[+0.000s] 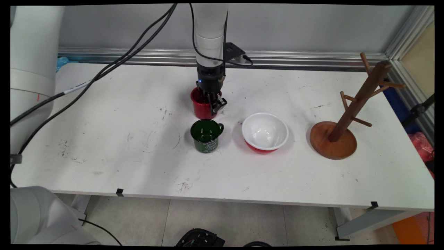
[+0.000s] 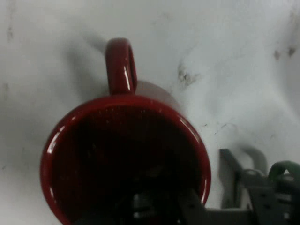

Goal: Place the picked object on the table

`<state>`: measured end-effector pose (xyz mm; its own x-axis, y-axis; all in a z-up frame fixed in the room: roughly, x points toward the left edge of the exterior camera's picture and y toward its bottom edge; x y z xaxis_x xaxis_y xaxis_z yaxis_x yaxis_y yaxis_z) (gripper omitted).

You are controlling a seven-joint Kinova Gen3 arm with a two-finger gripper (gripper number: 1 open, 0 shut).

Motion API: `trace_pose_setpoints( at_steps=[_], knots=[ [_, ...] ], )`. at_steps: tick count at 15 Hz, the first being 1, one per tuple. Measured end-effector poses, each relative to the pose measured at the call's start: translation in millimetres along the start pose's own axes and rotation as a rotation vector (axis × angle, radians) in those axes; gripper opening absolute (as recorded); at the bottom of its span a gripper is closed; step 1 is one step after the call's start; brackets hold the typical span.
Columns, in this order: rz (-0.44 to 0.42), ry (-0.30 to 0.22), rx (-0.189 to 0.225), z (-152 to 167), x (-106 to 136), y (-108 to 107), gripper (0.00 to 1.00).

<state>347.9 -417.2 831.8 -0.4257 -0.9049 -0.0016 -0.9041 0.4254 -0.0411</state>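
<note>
The gripper (image 1: 215, 103) stands vertically over the red mug (image 1: 201, 104), with one finger inside the cup and the other outside its right wall; the fingers are open and not pressing on the rim. In the hand view the red mug (image 2: 124, 164) stands upright on the white counter (image 2: 243, 61), its handle (image 2: 121, 65) pointing away from the fingers. The mug looks rigid, glossy and probably slippery, so the thin rim wall or the handle is the likely point of hold. Just in front stands a green mug (image 1: 206, 135), to its right a white bowl (image 1: 265, 132), and well apart a wooden mug tree (image 1: 347, 118).
</note>
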Motion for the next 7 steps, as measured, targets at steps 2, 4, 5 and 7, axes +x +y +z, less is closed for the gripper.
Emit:
trace_pose_setpoints(
  at_steps=[2,4,5,7],
  knots=[
    [-0.004,-0.004,-0.002,3.8,2.2,-0.6,1.0],
    [-0.004,-0.004,-0.002,6.9,3.9,-1.5,1.0],
    [-0.002,-0.003,-0.001,7.5,4.6,-1.5,1.0],
    [0.008,0.008,0.001,8.0,7.3,-1.4,1.0]
  ],
)
